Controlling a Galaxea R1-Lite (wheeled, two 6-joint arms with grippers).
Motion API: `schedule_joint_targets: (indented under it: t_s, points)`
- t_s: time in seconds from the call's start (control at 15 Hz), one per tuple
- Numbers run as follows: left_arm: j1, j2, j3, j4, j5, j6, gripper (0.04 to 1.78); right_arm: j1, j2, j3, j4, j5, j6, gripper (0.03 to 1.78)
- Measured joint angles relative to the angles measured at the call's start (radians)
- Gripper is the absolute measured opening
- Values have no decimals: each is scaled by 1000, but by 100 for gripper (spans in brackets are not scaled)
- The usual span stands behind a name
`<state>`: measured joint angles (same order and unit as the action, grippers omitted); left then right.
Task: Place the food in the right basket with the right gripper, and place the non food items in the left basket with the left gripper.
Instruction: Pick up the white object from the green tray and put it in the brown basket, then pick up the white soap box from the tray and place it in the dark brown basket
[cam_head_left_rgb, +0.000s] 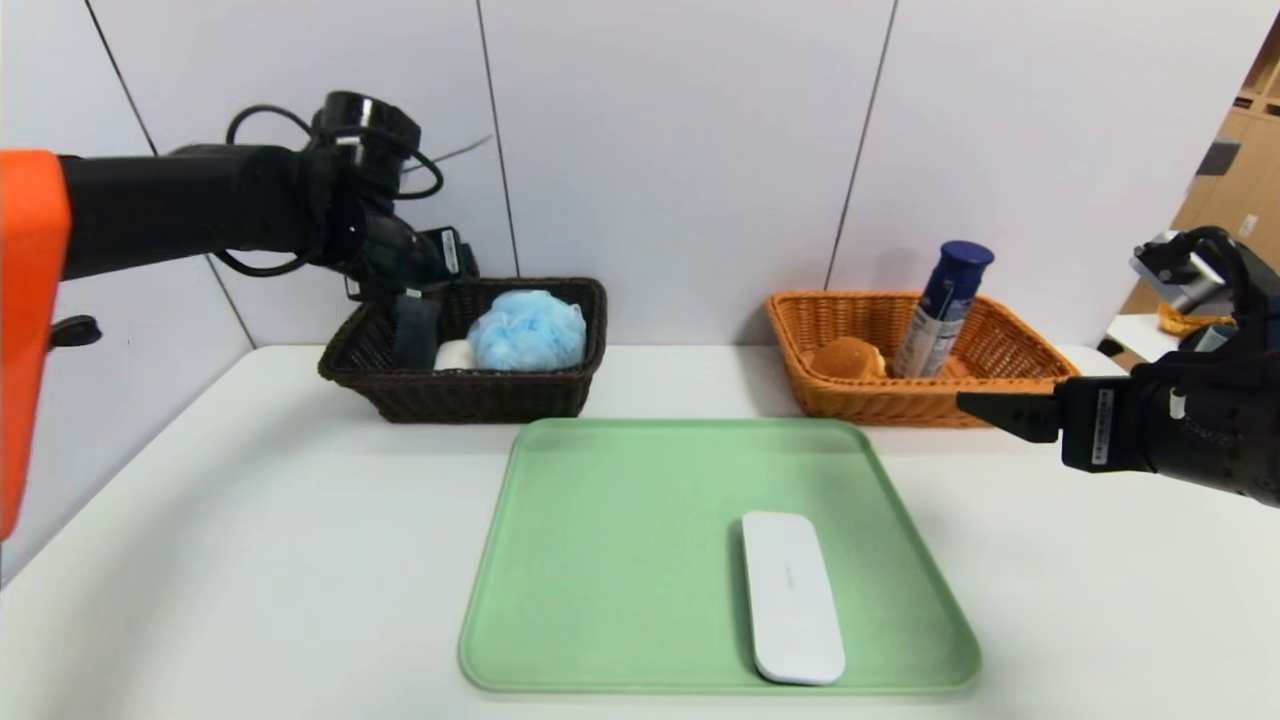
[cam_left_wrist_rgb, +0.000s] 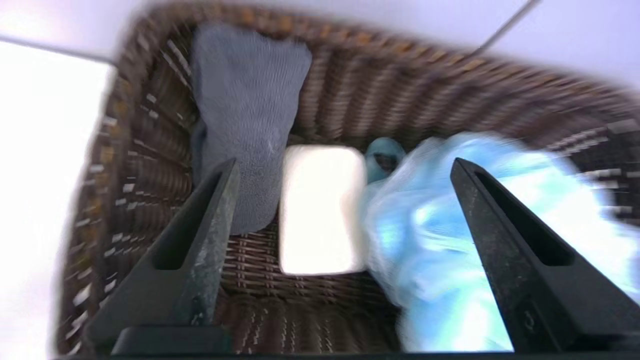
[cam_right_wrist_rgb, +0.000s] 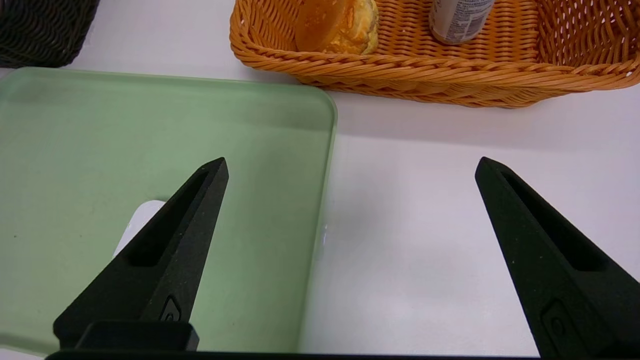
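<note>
The dark left basket (cam_head_left_rgb: 470, 395) holds a blue bath pouf (cam_head_left_rgb: 527, 331), a white soap bar (cam_head_left_rgb: 453, 355) and a grey cloth (cam_head_left_rgb: 415, 330). My left gripper (cam_head_left_rgb: 405, 290) hovers open and empty above its left half; in the left wrist view (cam_left_wrist_rgb: 342, 172) the soap (cam_left_wrist_rgb: 320, 210), cloth (cam_left_wrist_rgb: 247, 115) and pouf (cam_left_wrist_rgb: 465, 235) lie below it. The orange right basket (cam_head_left_rgb: 1020, 365) holds a bun (cam_head_left_rgb: 847, 358) and a blue-capped can (cam_head_left_rgb: 940, 310). A white flat remote (cam_head_left_rgb: 790, 595) lies on the green tray (cam_head_left_rgb: 600, 560). My right gripper (cam_head_left_rgb: 975, 405) is open and empty, right of the tray.
The white table (cam_head_left_rgb: 250, 560) backs onto a white panelled wall. In the right wrist view the tray's right edge (cam_right_wrist_rgb: 327, 165) runs between my open fingers (cam_right_wrist_rgb: 195, 220), with the orange basket (cam_right_wrist_rgb: 400, 75) beyond.
</note>
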<state>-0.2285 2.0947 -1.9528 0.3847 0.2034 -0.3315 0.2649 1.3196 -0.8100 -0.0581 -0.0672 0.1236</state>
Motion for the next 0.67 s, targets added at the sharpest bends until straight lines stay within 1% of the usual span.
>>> schedule_joint_targets:
  t_s: [0.07,0.13,0.27,0.53,0.67]
  points:
    - [-26,-41,0,13,0,0,152,0,0,4,-4,0,0,171]
    - [-73,-85,0,44,0,-3,154,0,0,5,-6,0,0,171]
    - [-190,-151,0,150,1,-28,158,0,3,6,-7,0,0,171]
    - [-482,-199,0,396,27,-218,163,0,6,11,-6,0,0,171]
    - [-610,-181,-1,452,36,-334,165,0,6,20,-7,0,0,171]
